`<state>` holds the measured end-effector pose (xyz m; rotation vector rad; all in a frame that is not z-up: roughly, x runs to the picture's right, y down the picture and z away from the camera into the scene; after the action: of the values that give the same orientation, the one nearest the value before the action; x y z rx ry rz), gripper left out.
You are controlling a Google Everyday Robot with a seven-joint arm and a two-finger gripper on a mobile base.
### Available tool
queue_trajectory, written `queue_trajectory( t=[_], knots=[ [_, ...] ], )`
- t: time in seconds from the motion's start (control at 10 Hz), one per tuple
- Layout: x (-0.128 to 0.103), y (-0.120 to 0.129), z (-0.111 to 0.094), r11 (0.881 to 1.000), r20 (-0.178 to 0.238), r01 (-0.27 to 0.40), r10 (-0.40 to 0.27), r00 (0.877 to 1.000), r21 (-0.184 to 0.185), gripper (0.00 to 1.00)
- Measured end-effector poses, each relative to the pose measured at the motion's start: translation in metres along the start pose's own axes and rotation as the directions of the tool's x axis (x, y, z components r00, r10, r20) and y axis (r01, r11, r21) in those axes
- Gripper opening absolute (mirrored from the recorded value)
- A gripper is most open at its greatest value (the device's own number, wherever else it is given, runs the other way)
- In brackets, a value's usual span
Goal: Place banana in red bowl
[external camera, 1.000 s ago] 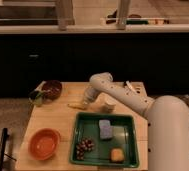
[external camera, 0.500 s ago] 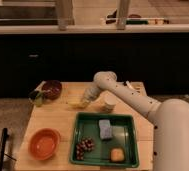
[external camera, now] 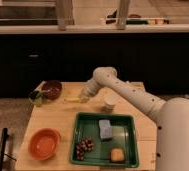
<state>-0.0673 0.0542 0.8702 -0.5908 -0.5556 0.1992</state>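
Banana (external camera: 72, 100) was held just above the tabletop (external camera: 63, 120) toward the far edge, just right of the dark red bowl (external camera: 52, 89). Gripper (external camera: 83, 98) sat at the banana's right end; it gripped the fruit. Judged risks: a pinch at the tip could let the slim fruit pivot or slip; a sweep leftward might nudge the green item (external camera: 36, 98); the orange bowl (external camera: 44, 143) nearby could be mistaken for the target.

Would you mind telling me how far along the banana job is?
Nothing looks finished: the banana is held above the table, outside the red bowl, which holds nothing. In hand: the gripper is raised, holding the banana's right end. Left: carrying and placing it.
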Motion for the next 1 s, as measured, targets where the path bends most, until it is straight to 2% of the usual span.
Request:
queue_trajectory(
  t=[0.4,0.6,0.8,1.0],
  knots=[
    [-0.017,-0.003,-0.022,0.997,-0.002,0.067,-0.067,0.998,0.034,0.00],
    [-0.026,-0.002,-0.029,0.995,-0.006,0.094,-0.094,0.996,0.038,0.00],
    [-0.039,0.006,-0.023,0.997,-0.002,0.083,-0.083,0.997,0.006,0.00],
    [-0.055,0.014,-0.019,0.995,0.005,0.101,-0.101,0.995,-0.013,0.00]
  ],
)
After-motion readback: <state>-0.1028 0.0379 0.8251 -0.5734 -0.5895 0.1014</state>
